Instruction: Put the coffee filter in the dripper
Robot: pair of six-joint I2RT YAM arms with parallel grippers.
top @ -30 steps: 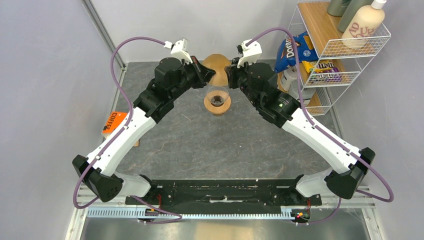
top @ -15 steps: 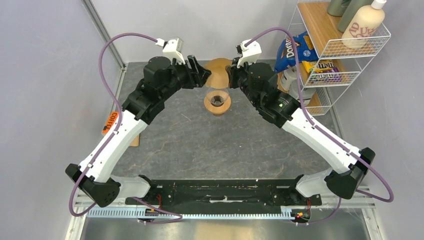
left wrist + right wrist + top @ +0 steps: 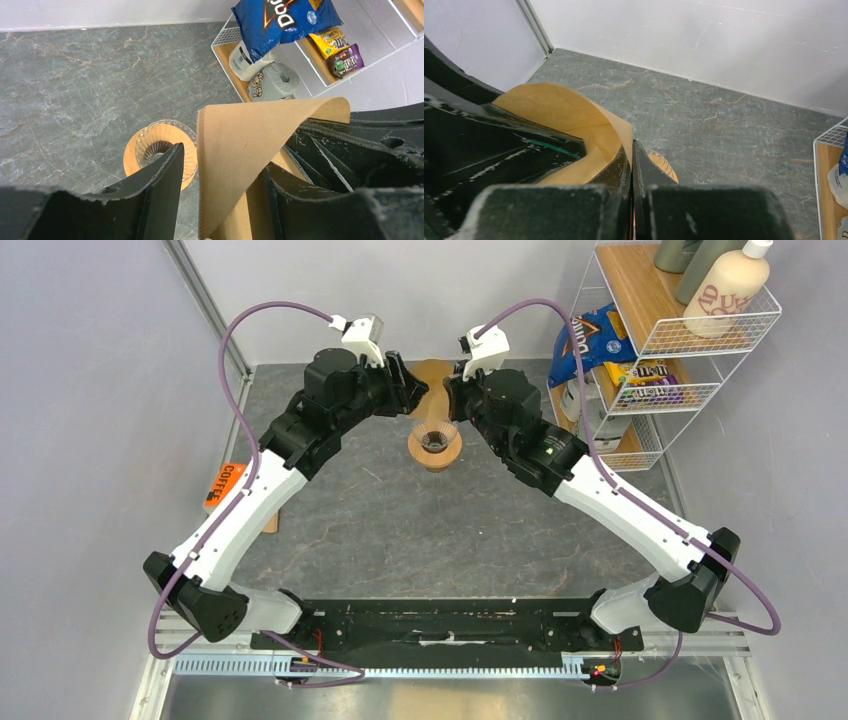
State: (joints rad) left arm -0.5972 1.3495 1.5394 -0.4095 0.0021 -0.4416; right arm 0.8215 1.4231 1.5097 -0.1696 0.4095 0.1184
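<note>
My right end effector [image 3: 632, 152] is clamped on the edge of the coffee filter [image 3: 245, 135], upper centre of the top view, near the dripper [image 3: 435, 444]. My left end effector [image 3: 407, 390] stands apart around it. I judge the paper light, limp and easily creased: grip the rim only.

Bright, even light, faint shadows; wrist views blur up close

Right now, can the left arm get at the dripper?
Probably yes. The dripper stands uncovered close by the left gripper, with nothing between, though the coffee filter, pinched by the right gripper, hangs between its open fingers.
</note>
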